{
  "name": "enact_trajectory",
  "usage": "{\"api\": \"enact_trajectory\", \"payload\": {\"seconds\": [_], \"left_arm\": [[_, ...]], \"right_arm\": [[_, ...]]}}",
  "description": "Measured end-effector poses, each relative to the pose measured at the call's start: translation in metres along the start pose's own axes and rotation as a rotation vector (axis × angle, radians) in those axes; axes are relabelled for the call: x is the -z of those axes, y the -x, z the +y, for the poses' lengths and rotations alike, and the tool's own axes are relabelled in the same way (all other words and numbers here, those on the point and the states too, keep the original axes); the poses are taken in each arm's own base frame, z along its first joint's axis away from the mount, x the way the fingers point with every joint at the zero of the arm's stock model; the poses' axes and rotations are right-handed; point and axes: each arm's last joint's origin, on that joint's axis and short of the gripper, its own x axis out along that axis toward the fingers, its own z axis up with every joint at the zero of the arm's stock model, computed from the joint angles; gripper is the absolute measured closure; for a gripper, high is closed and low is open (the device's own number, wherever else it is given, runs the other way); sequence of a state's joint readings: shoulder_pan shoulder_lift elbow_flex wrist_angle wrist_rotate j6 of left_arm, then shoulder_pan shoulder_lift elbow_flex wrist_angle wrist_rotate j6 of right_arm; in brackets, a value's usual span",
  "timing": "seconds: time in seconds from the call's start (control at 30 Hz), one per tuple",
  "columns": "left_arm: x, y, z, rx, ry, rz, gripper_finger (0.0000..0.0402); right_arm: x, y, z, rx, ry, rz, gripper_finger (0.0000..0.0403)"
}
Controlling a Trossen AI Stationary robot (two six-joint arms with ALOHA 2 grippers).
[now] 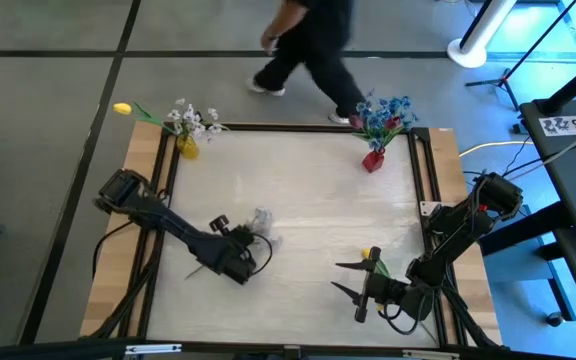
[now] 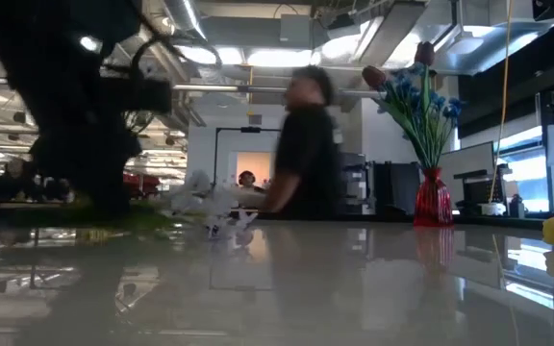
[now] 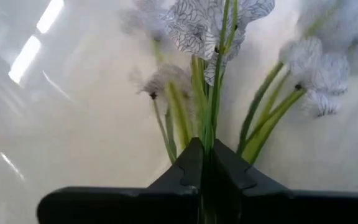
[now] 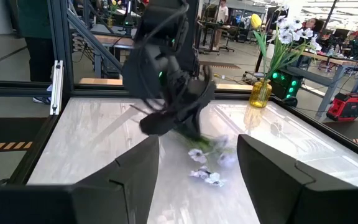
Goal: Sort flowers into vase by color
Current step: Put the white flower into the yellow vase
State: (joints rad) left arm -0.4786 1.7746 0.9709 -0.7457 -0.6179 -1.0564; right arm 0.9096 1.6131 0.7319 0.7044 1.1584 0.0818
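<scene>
A pale white spray (image 1: 260, 224) lies low on the table in front of my left gripper (image 1: 248, 238), which is shut on its green stems. The blooms (image 4: 207, 167) show near the table top in the right wrist view. My right gripper (image 1: 338, 276) hovers open near the table's near right corner and touches nothing. A yellow tulip (image 1: 370, 255) lies on the table beside its wrist. A yellow vase (image 1: 188, 149) at the far left corner holds white sprays and a yellow tulip (image 1: 121, 108). The red vase (image 1: 373, 160) at the far right holds blue clusters (image 1: 386, 112). My left gripper (image 3: 204, 152) pinches the white spray's bundled green stems (image 3: 207, 132) between its two shut fingers, below the blooms. The fingers come low and slanting along the stems, pointing toward the table's right. The blooms (image 3: 204, 25) fan out ahead of the fingertips, close to the table.
A person walks past the table's far edge (image 1: 303, 40). Black rails frame the white table top (image 1: 298, 190). The two vases stand in the far corners. Bare table lies between the arms and toward the far side.
</scene>
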Motion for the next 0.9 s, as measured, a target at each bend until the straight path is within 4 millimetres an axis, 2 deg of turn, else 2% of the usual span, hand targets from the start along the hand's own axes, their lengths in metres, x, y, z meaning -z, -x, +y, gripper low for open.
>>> {"api": "enact_trajectory", "payload": {"seconds": [0.13,0.27,0.4,0.5,0.57,0.67,0.8,0.9], "left_arm": [[-0.019,0.031,0.023,-0.028,0.066,-0.205,0.0395],[-0.032,0.077,0.059,-0.085,0.192,-0.516,0.0397],[-0.031,0.117,0.092,-0.106,0.348,-0.818,0.0397],[-0.023,0.131,0.106,-0.065,0.452,-0.925,0.0397],[-0.018,0.131,0.107,-0.018,0.509,-0.942,0.0397],[-0.012,0.127,0.097,0.053,0.578,-0.942,0.0397],[-0.011,0.119,0.074,0.13,0.624,-0.91,0.0397],[-0.018,0.116,0.052,0.198,0.603,-0.868,0.0397]], "right_arm": [[0.0,0.0,0.0,0.0,0.0,0.0,0.0185],[0.0,0.0,0.0,0.0,0.001,0.0,0.0185],[0.0,0.0,0.0,0.0,0.005,0.002,0.0185],[0.0,0.0,0.0,0.001,0.005,0.002,0.0185],[0.0,-0.004,-0.002,0.017,-0.014,0.003,0.0185],[0.001,-0.016,-0.008,0.03,-0.068,0.009,0.0185],[0.014,-0.048,-0.015,-0.079,-0.114,0.058,0.0185],[0.022,-0.072,-0.021,-0.164,-0.195,0.042,0.0185]]}}
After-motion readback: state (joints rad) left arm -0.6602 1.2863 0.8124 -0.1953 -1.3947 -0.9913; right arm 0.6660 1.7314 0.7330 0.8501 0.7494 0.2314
